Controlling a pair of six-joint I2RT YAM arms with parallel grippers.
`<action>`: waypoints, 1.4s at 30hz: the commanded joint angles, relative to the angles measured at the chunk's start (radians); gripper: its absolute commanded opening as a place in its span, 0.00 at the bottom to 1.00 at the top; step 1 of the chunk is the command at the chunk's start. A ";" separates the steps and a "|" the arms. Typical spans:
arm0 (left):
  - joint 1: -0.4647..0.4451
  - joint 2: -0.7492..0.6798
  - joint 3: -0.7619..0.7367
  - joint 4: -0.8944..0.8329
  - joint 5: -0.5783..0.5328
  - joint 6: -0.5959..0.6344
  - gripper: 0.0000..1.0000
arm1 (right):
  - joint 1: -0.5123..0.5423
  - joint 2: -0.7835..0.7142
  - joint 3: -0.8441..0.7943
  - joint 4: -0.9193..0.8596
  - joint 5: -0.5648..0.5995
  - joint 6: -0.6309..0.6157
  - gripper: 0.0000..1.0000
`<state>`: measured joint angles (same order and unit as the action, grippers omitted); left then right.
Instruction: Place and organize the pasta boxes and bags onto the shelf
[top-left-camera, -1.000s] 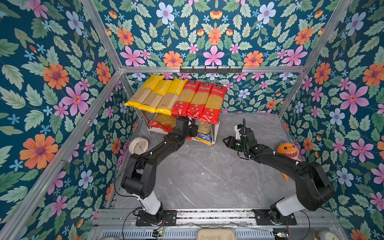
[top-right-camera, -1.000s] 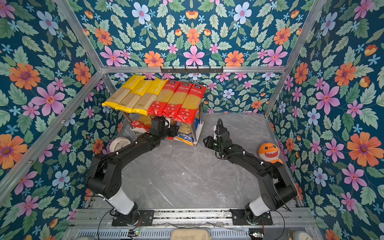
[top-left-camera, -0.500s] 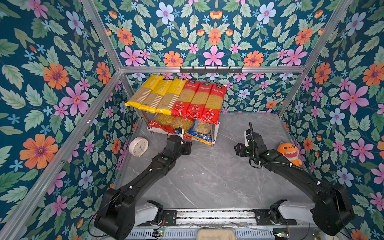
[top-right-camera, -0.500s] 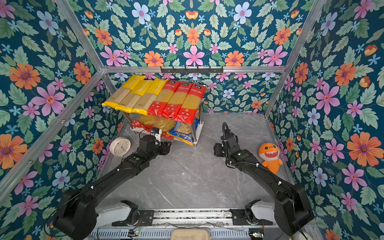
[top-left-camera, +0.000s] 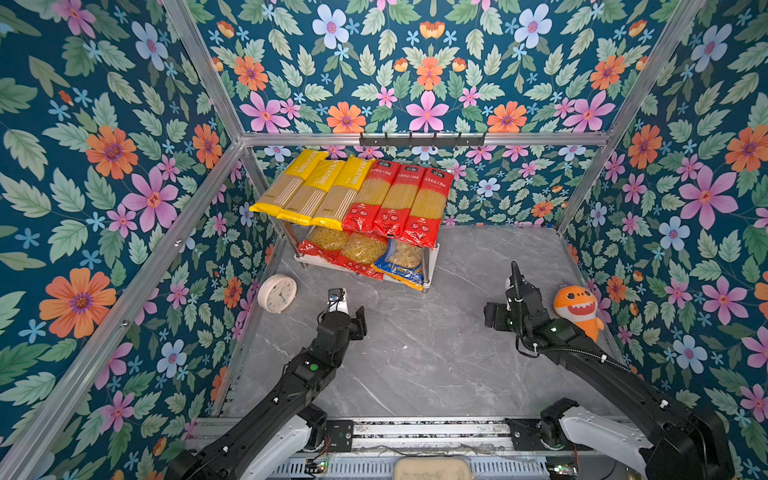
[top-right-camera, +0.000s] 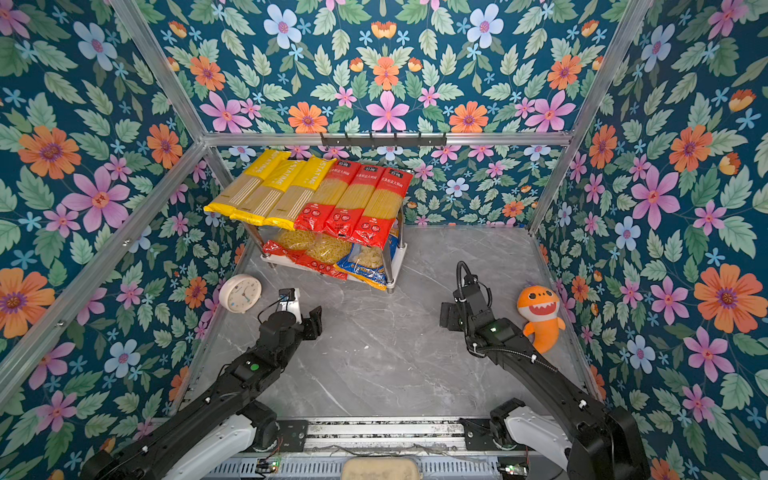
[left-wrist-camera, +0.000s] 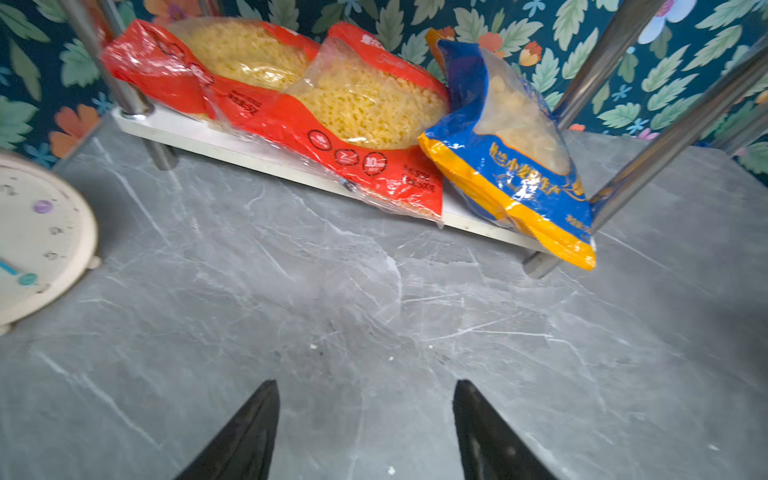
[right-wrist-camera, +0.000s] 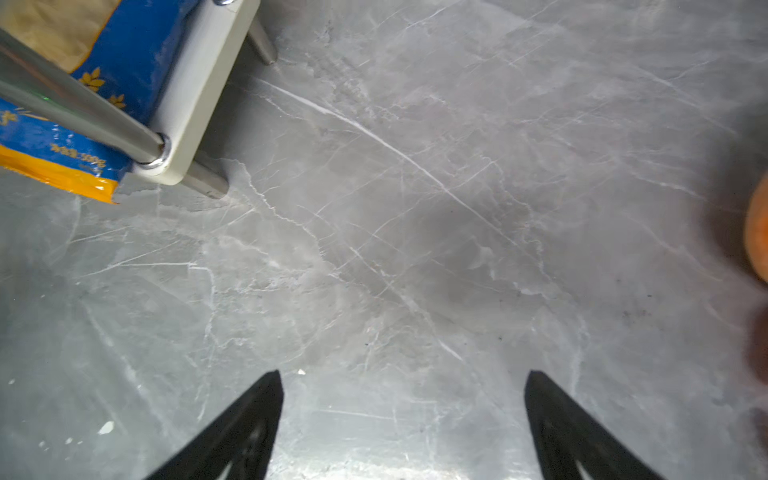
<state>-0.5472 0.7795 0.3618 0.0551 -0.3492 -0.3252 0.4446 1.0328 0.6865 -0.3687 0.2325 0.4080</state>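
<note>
Grey marble-look tabletop (top-left-camera: 415, 353), pale veins, a few white crumbs visible in the left wrist view. Three walls are covered in dark teal floral wallpaper (top-left-camera: 104, 166) with an aluminium frame (top-left-camera: 199, 83) at the corners. A black hook rail (top-left-camera: 422, 140) is on the back crossbar, and a metal base rail (top-left-camera: 415, 428) runs along the near edge.

The shelf (top-left-camera: 433, 251) stands at the back, left of centre, with its chrome legs on the marble. All the pasta is on it:
- Top tier: three yellow spaghetti packs (top-left-camera: 307, 191) side by side, then three long red packs (top-left-camera: 399, 199) to their right. Their near ends overhang the front, and they hide the top board.
- Lower tier: two red short-pasta bags (top-left-camera: 357, 253) overlap, with the blue-orange bag (top-left-camera: 401, 266) on the right by the front leg. The bags' bottom edges stick out past the board.

A cream clock (top-left-camera: 277, 293) leans at the left wall near the shelf. An orange shark plush (top-left-camera: 577, 303) sits by the right wall. The orange blur at the edge of the right wrist view is probably that plush.

Left gripper (left-wrist-camera: 365, 386): jaws apart, nothing between them, over bare marble in front of the shelf. Right gripper (right-wrist-camera: 403, 374): jaws spread wide and empty, over bare marble between the shelf corner and the plush. Neither touches a pack.
</note>
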 joint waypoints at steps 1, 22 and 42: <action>-0.002 -0.022 -0.051 0.159 -0.223 0.102 0.73 | -0.017 -0.035 -0.046 0.073 0.112 -0.062 0.99; 0.368 0.493 -0.301 1.234 -0.096 0.320 0.89 | -0.360 0.063 -0.397 0.918 0.177 -0.245 0.99; 0.392 0.775 -0.192 1.369 -0.058 0.370 0.87 | -0.361 0.344 -0.499 1.486 0.158 -0.364 0.99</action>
<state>-0.1585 1.5574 0.1596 1.4353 -0.4198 0.0360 0.0830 1.3636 0.1768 0.9836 0.3935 0.0822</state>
